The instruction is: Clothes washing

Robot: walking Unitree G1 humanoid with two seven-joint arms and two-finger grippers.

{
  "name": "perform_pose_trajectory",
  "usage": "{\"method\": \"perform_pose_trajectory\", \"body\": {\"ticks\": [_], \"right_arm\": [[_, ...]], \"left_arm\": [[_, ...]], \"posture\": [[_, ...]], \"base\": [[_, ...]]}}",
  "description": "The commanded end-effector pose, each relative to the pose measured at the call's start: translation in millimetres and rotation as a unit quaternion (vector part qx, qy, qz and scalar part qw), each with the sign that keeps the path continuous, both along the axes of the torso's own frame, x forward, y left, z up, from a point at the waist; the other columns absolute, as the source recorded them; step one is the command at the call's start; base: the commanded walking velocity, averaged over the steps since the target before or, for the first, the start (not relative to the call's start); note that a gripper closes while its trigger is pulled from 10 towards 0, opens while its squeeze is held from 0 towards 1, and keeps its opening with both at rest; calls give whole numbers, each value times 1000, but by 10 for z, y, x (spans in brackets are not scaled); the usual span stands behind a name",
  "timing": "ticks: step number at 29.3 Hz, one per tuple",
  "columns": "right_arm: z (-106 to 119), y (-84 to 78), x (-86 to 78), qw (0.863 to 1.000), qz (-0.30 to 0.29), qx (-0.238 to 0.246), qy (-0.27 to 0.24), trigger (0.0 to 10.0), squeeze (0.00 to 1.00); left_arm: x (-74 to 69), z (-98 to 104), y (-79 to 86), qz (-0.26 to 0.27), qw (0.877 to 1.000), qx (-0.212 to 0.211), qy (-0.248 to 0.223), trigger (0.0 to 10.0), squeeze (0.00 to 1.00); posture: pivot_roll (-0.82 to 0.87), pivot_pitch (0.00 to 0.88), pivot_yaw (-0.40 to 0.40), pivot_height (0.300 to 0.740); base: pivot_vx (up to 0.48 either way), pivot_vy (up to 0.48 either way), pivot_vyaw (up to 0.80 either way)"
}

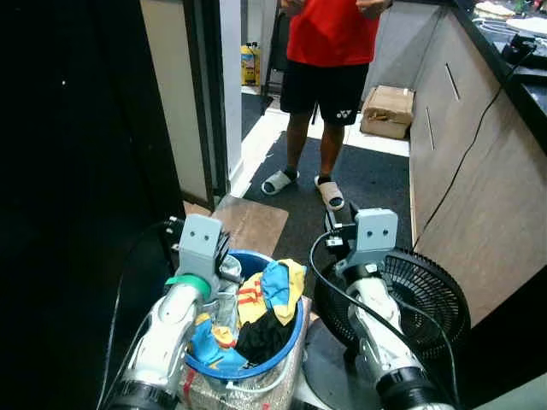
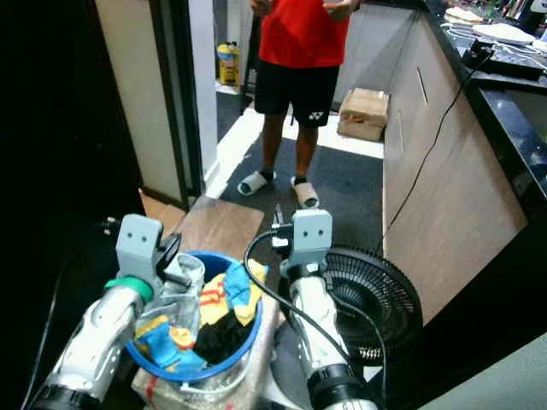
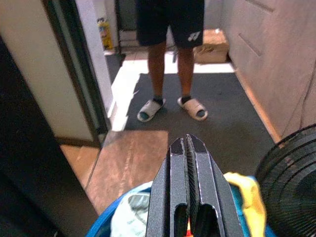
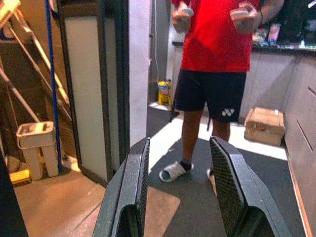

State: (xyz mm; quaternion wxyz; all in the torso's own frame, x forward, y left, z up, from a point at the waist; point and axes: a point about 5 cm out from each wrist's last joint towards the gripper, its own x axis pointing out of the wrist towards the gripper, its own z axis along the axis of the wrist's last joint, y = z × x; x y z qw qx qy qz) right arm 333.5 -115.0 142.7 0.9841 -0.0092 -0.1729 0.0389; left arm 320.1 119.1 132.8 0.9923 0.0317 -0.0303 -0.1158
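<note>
The one mark that can be made out is a small white logo on the person's dark shorts (image 1: 325, 91), low on the leg that lies toward the right of the scene; it looks like a sports brand mark, but the letters are too small to read. The yellow bottle (image 1: 249, 64) far back by the doorway bears a label, also too blurred to read.
</note>
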Motion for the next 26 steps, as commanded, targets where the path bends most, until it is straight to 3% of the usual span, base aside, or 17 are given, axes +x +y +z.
{"method": "perform_pose_trajectory", "body": {"ticks": [1,8,26], "right_arm": [[-46,6,-18,1000,1,-3,11,10000,0],[-112,1,-64,1000,6,-6,27,10000,0],[-86,10,-98,999,9,-7,39,10000,0]], "left_arm": [[-20,-54,-16,-2,1000,5,13,10000,0],[-47,-133,13,0,1000,12,26,10000,0],[-74,-106,30,5,999,12,40,10000,0]], "posture": [[104,0,15,700],[101,0,19,680],[107,0,21,620]], "base": [[0,0,0],[0,0,0],[0,0,0]]}}
